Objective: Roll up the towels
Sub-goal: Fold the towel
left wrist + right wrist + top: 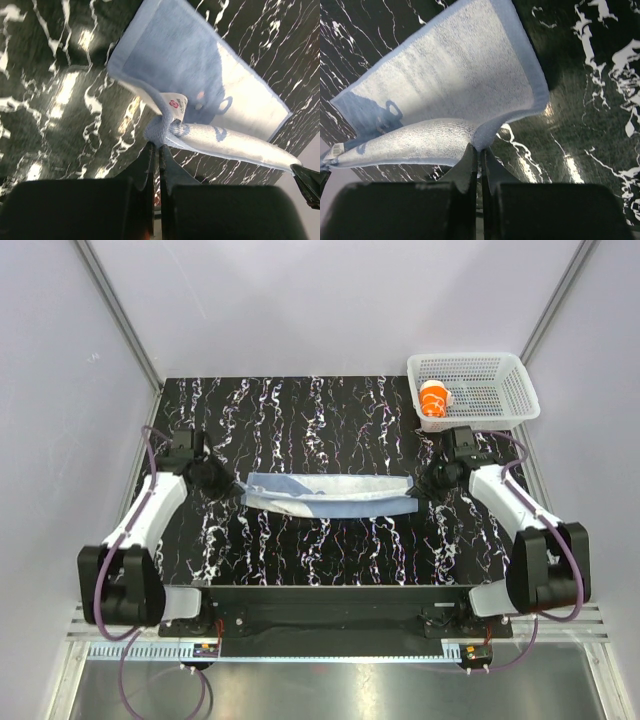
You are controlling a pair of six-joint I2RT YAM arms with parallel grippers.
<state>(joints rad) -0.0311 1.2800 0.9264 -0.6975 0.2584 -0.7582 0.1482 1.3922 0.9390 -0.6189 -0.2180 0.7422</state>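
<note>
A pale blue-grey towel (328,497) with white print is held up taut between my grippers over the middle of the black marbled table (300,420), its near long edge lifted and folded over. My left gripper (226,484) is shut on the towel's left near corner (157,131), pinching the bunched cloth by a white label. At the other end my right gripper (424,483) is shut on the right near corner (487,135). The bright orange towel (435,401) sits rolled in the white mesh basket (490,380) at the back right.
The basket stands at the table's back right corner, just behind my right arm (510,495). White walls with metal frame bars enclose the table on three sides. Both arm bases sit at the near edge.
</note>
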